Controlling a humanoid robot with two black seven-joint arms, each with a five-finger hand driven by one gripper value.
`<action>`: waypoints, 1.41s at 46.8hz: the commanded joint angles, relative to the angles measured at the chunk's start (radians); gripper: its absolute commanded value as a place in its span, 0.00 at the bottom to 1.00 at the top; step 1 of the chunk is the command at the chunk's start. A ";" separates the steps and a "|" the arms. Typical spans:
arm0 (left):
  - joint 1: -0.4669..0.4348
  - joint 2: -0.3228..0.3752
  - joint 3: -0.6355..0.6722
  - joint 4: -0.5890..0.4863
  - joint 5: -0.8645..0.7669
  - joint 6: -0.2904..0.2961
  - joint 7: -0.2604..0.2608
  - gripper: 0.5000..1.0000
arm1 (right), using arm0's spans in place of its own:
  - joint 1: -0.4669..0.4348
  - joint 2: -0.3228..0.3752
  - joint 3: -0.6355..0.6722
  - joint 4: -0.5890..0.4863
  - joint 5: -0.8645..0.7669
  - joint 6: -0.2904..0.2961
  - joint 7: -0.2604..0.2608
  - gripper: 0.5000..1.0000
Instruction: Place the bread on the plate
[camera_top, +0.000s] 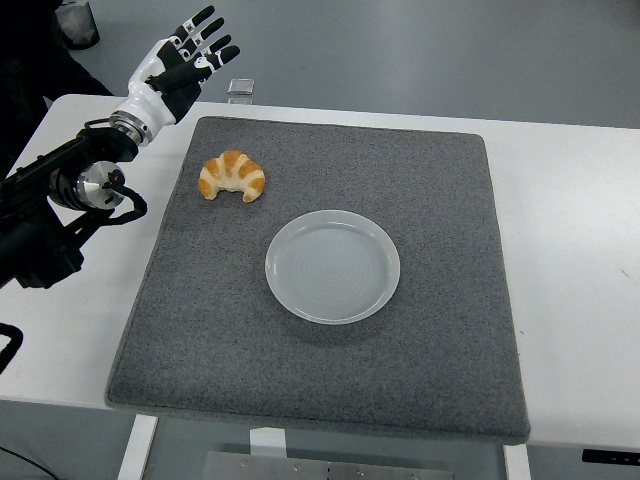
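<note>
Left of frame centre, the croissant (232, 176) lies on the grey mat (420, 360), apart from the plate (332, 266). It's probably light, flaky and crushable; grip its thick middle gently. Upper left, the left hand (180, 58) hovers, fingers spread, empty.

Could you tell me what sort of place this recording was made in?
Probably a robotics lab or test room, not a kitchen: a plain white table on a bare grey floor, a grey felt mat as the work surface, and only a croissant and plate staged on it.
</note>
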 joint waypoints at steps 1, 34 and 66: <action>-0.027 0.042 0.028 -0.008 0.088 -0.029 0.006 1.00 | 0.000 0.000 0.001 0.000 0.000 0.000 0.000 0.90; -0.472 0.243 0.762 -0.038 0.602 -0.155 0.017 0.99 | 0.000 0.000 0.001 0.000 0.000 0.000 0.000 0.90; -0.366 0.058 0.881 0.097 0.610 0.034 0.020 0.94 | 0.000 0.000 0.000 0.000 0.000 0.000 0.000 0.90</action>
